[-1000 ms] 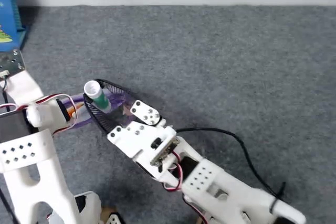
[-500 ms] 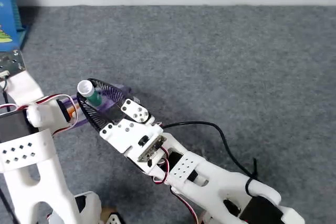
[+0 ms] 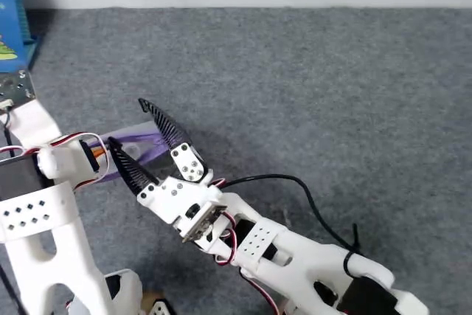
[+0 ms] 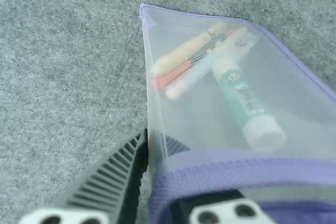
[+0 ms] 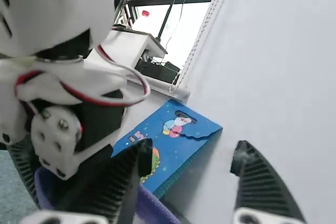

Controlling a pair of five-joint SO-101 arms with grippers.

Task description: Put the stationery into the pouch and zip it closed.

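Pouch [image 4: 189, 124]: translucent mesh, purple-edged; cylindrical glue stick [image 4: 239, 95] inside.

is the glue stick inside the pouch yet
Yes, the glue stick lies behind the pouch's clear mesh wall, beside the pens.

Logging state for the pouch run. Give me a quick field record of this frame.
left hand: shut on the purple edge of the pouch
right hand: open, empty, over the pouch end
inside pouch: glue stick, pens
zip: cannot tell whether closed
surface: grey carpet
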